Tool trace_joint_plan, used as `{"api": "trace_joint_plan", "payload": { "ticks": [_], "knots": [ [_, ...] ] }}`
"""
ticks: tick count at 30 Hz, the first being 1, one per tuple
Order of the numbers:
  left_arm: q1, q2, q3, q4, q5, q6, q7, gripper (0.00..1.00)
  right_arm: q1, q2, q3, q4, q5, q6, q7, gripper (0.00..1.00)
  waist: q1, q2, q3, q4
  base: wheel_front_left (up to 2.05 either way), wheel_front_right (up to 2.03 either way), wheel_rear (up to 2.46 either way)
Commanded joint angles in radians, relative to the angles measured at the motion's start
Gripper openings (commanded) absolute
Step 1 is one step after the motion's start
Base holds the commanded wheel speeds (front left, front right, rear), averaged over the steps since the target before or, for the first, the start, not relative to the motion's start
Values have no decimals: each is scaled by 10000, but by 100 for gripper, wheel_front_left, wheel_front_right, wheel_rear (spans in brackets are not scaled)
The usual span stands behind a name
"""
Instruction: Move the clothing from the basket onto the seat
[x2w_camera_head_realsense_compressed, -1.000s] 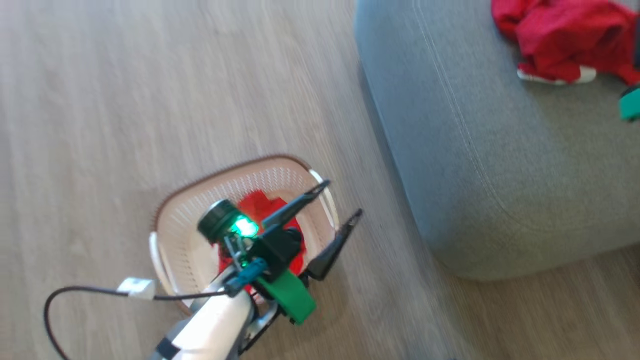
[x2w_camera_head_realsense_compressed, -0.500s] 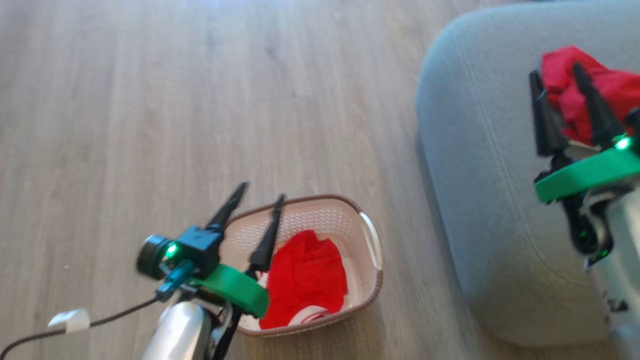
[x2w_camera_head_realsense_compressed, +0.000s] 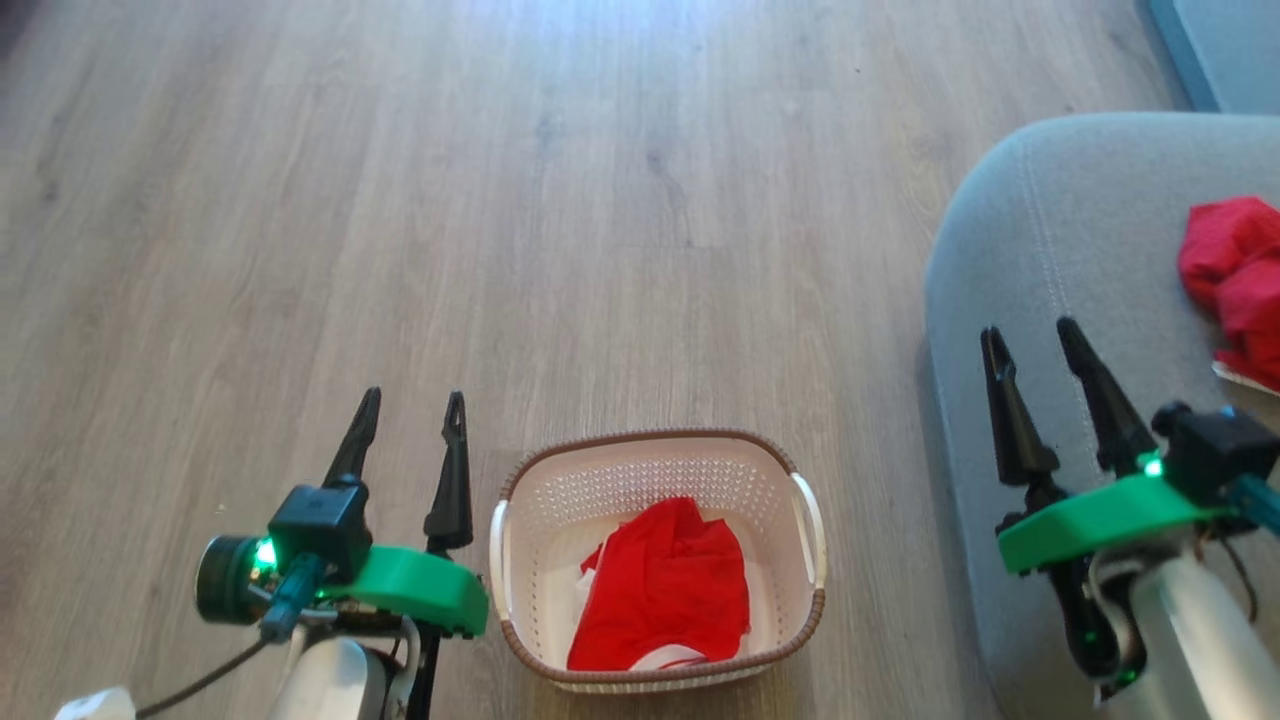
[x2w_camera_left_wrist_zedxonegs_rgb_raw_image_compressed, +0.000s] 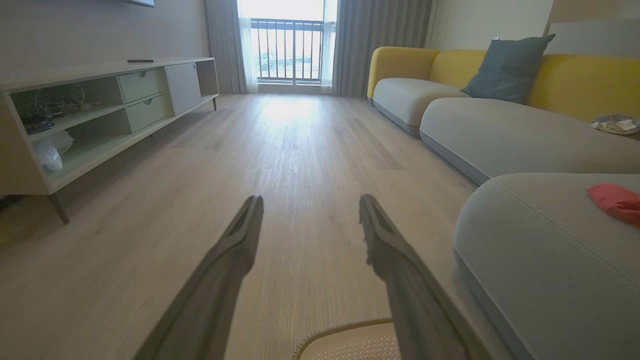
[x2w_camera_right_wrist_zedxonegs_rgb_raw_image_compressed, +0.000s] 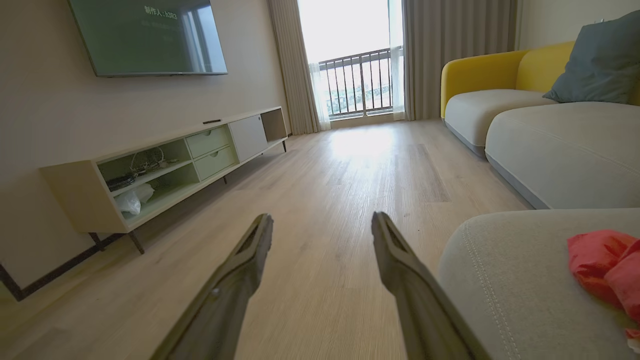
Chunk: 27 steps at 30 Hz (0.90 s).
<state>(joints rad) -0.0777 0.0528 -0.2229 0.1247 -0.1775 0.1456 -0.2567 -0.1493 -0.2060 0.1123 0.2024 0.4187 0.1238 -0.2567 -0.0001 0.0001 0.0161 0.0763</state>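
Two red garments lie well apart. One garment (x2w_camera_head_realsense_compressed: 665, 585) is crumpled inside the basket (x2w_camera_head_realsense_compressed: 650, 437), which stands on the wooden floor (x2w_camera_head_realsense_compressed: 500, 200), with a bit of white trim showing at the garment's near edge. The other garment (x2w_camera_head_realsense_compressed: 1235, 280) is bunched on the grey seat (x2w_camera_head_realsense_compressed: 1050, 250), off to the robot's right of the basket. The left gripper (x2w_camera_head_realsense_compressed: 414, 400) hovers over the floor just to the left of the basket, its two dark fingers spread and holding nothing. The right gripper (x2w_camera_head_realsense_compressed: 1030, 332) hangs over the seat's near left part, fingers likewise spread and empty, near the garment there but not touching it. In the left wrist view the basket's braided rim (x2w_camera_left_wrist_zedxonegs_rgb_raw_image_compressed: 345, 327) shows at the bottom edge between the fingers.
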Motion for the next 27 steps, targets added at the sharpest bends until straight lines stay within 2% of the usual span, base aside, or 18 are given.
{"api": "trace_joint_plan", "payload": {
  "ticks": [1, 12, 17, 27],
  "knots": [
    [-232, -24, 373, -485, -25, 83, -51, 100, -73, 124, -25, -363, -80, 69, -51, 100, 1, -1, -62, 86, 0, 0, 0],
    [499, -25, 447, -675, -376, 621, -51, 100, 874, 1056, -438, -436, -613, 69, -51, 100, 1, -1, -172, 230, 0, 0, 0],
    [621, -25, 550, -711, -556, 868, -51, 100, 1024, 1160, -405, -433, -824, 69, -51, 100, 1, -1, -213, 208, 0, 0, 0],
    [627, -26, 502, -764, -664, 902, -51, 100, 1163, 1236, -492, -500, -1090, 69, -51, 100, 1, -1, -207, 259, 0, 0, 0]
  ]
}}
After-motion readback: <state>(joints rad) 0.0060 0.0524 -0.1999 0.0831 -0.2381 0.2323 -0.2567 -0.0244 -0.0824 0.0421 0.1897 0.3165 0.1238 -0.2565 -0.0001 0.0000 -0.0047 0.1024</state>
